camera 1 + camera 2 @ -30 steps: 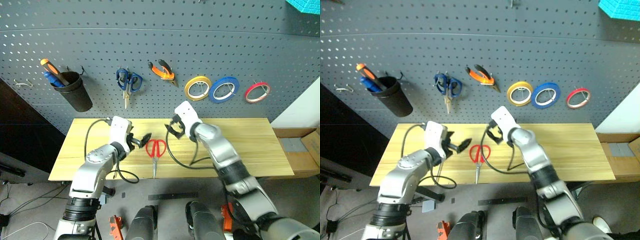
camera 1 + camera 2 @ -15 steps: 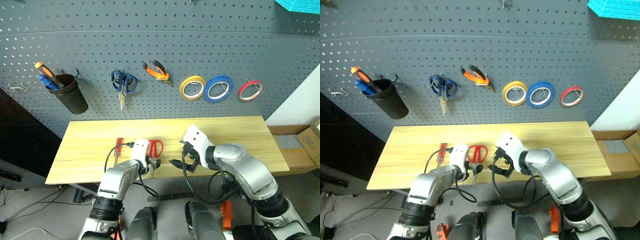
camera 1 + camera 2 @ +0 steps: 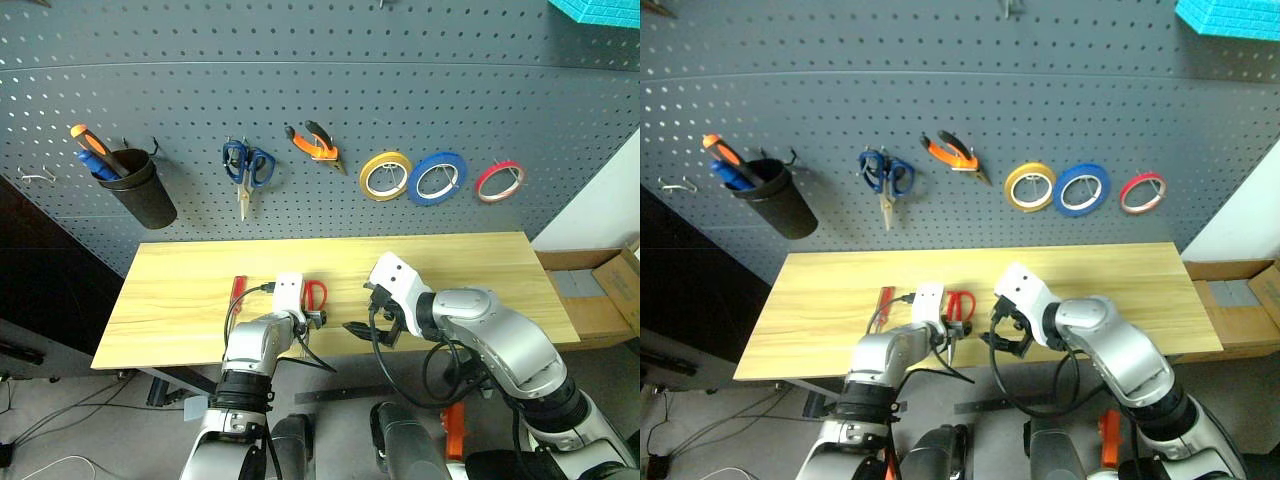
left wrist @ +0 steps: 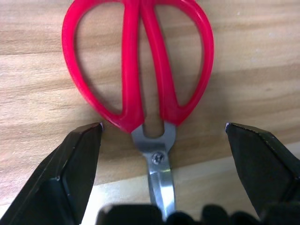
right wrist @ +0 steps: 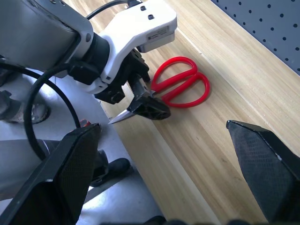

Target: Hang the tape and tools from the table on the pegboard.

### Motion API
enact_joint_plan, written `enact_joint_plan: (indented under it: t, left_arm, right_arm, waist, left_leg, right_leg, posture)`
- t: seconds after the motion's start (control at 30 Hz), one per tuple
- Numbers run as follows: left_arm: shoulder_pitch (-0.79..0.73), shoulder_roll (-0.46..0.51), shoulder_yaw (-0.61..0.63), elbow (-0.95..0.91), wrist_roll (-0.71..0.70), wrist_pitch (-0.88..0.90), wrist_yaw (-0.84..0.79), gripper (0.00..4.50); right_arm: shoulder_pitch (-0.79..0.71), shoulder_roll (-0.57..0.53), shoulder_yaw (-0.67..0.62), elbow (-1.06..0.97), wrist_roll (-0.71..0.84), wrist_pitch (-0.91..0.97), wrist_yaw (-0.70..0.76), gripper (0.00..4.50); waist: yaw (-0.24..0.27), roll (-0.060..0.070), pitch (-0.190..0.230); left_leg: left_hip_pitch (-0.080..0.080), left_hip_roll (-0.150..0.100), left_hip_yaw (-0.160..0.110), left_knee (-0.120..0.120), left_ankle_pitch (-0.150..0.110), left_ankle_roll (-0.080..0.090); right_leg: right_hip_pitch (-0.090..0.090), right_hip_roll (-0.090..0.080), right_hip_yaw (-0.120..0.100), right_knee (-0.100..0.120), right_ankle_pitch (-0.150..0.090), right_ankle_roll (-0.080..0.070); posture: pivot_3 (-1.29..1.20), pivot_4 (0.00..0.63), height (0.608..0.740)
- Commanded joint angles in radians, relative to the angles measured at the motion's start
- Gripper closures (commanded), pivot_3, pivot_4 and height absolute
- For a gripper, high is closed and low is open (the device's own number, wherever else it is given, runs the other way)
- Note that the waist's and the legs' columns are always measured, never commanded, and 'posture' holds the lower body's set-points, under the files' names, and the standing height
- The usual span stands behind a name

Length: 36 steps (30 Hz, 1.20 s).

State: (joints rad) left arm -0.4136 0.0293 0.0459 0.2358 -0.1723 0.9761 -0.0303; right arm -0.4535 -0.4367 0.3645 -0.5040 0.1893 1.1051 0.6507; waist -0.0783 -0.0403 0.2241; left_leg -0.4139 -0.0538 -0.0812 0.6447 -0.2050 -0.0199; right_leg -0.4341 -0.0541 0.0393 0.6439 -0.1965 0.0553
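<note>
Red-handled scissors [image 4: 132,70] lie flat near the table's [image 3: 480,265] front edge, blades pointing past it. My left gripper [image 4: 162,126] is open, one finger on each side of the pivot, low over the wood. Just to its right, my right gripper [image 3: 368,330] hangs open and empty above the front edge. A slim red-handled screwdriver [image 3: 238,293] lies to the left of the scissors. On the pegboard [image 3: 400,90] hang the orange-and-black pliers [image 3: 318,143] and, at the right end of the row, the thin red tape [image 3: 499,181].
Also on the pegboard are a black cup [image 3: 140,190] holding an orange-handled screwdriver, blue-handled scissors [image 3: 245,165], a yellow roll [image 3: 386,176], a blue roll [image 3: 434,178] and a bare hook [image 3: 35,175] at far left. Cardboard boxes [image 3: 600,290] stand right of the table.
The head view has shifted. My left gripper has come down from the scissors' left to straddle them. My right gripper has drawn back from the table's middle to the front edge.
</note>
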Motion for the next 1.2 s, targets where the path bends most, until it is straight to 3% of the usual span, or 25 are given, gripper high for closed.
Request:
enact_joint_plan:
  t: [0.03, 0.33, 0.77, 0.97, 1.2]
  left_arm:
    - [0.033, 0.008, -0.006, 0.027, 0.006, -0.001, -0.016, 1.28]
    - [0.070, 0.038, 0.002, -0.002, 0.010, -0.088, -0.045, 4.48]
    - [0.133, 0.100, -0.031, -0.111, 0.042, -0.169, -0.077, 4.48]
    - [0.170, 0.186, -0.043, -0.279, 0.065, -0.245, -0.121, 4.48]
    - [0.294, 0.300, -0.042, -0.513, 0.092, -0.471, -0.205, 4.48]
  right_arm:
    - [-0.035, 0.041, -0.096, -0.036, 0.067, 0.062, -0.017, 0.00]
    - [-0.063, 0.054, -0.154, -0.027, 0.133, 0.117, -0.061, 0.00]
    - [-0.056, 0.042, -0.169, -0.036, 0.183, 0.119, -0.095, 0.00]
    - [-0.045, 0.029, -0.187, -0.067, 0.211, 0.102, -0.097, 0.00]
    - [-0.001, -0.049, -0.150, -0.136, 0.163, -0.146, -0.054, 0.00]
  waist:
    - [-0.004, 0.000, 0.000]
    - [-0.008, 0.000, 0.000]
    - [-0.010, 0.000, 0.001]
    - [-0.009, 0.001, 0.003]
    - [-0.006, 0.001, 0.003]
  left_leg:
    - [0.000, 0.000, 0.000, 0.000, 0.000, 0.000]
    - [0.010, 0.000, -0.001, -0.002, -0.002, 0.002]
    - [0.011, 0.000, 0.000, -0.003, -0.002, 0.001]
    - [0.010, 0.001, 0.000, -0.007, -0.002, 0.002]
    - [0.009, 0.002, 0.000, -0.017, -0.005, 0.002]
  right_leg:
    - [0.001, 0.000, 0.000, 0.000, 0.000, 0.000]
    - [0.012, -0.001, 0.000, -0.003, -0.002, 0.002]
    - [0.012, -0.001, 0.000, -0.004, -0.004, 0.000]
    - [0.011, -0.001, 0.000, -0.008, -0.004, 0.001]
    - [0.010, -0.001, 0.000, -0.017, -0.004, 0.000]
  posture:
    - [-0.17, 0.201, 0.740]
    - [-0.17, 0.202, 0.740]
    - [-0.17, 0.212, 0.740]
    - [-0.16, 0.218, 0.740]
    - [-0.14, 0.218, 0.740]
